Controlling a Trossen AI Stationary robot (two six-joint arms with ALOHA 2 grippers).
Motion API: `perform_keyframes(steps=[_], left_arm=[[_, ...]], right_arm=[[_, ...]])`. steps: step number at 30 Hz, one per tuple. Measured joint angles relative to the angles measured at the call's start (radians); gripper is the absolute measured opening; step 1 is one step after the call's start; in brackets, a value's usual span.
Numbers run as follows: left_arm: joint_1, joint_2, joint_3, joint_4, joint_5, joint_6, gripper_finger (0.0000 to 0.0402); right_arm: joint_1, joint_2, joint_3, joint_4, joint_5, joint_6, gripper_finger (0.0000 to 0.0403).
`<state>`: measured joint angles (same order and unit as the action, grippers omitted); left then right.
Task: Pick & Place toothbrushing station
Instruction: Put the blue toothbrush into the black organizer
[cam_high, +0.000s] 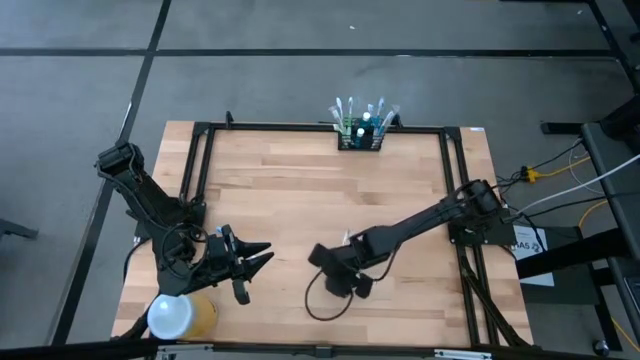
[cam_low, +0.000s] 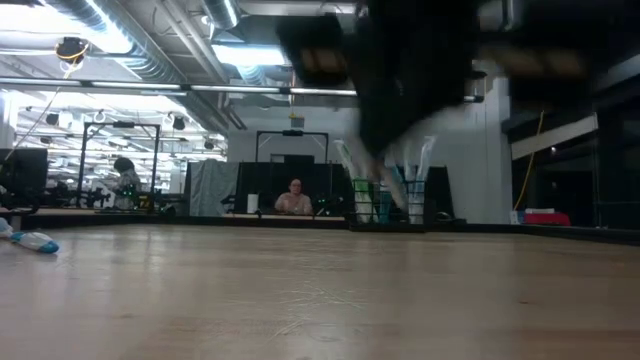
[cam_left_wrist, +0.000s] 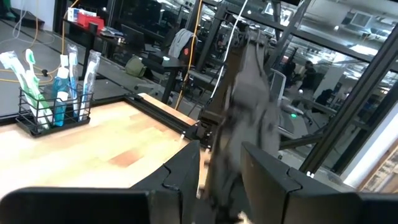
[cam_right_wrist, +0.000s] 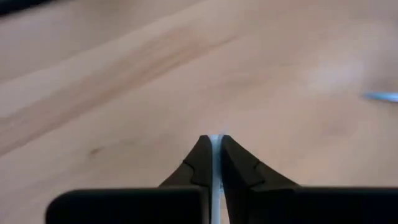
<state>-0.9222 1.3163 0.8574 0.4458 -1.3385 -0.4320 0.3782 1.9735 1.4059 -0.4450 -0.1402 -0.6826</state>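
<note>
Toothbrushing station (cam_high: 361, 135) at table's far edge; right gripper (cam_right_wrist: 212, 144) clenched on thin white item, perhaps toothbrush.

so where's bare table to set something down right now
Bare wood spans the middle of the table, between the toothbrushing station at the far edge and both grippers. The near edge is crowded: left gripper, white-topped yellow cylinder, right gripper and its cable loop.

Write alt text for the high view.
From above, the right gripper is shut low over a wooden table, the left gripper beside a yellow cylinder; a black toothbrush rack stands at the far edge.
</note>
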Motion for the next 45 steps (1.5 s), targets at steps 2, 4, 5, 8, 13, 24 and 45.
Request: perform_keyframes(steps=[2,4,5,8,13,24,45], left_arm=[[0.000,0.000,0.000,0.000,0.001,0.001,0.0111],[-0.002,0.000,0.000,0.000,0.001,0.008,0.0111],[-0.002,0.000,0.000,0.000,0.001,0.012,0.0111],[-0.006,0.000,0.000,0.000,0.000,0.019,0.0111],[-0.018,0.000,0.000,0.000,-0.005,0.023,0.0111],[-0.088,0.000,0.000,-0.002,-0.122,0.007,0.0111],[-0.042,0.000,0.000,-0.002,-0.137,-0.027,0.0111]], right_arm=[[-0.010,-0.043,0.029,0.005,0.077,0.029,0.0014],[-0.033,-0.106,0.042,0.030,0.175,0.050,0.0014],[-0.050,-0.141,0.044,0.060,0.229,0.058,0.0014],[-0.126,-0.251,0.045,0.132,0.373,0.070,0.0014],[-0.331,-0.411,-0.054,0.340,0.447,0.070,0.0014],[-0.677,-0.685,-0.490,1.062,0.413,0.131,0.0014],[-0.952,-0.530,-0.930,1.820,0.317,0.492,0.0014]])
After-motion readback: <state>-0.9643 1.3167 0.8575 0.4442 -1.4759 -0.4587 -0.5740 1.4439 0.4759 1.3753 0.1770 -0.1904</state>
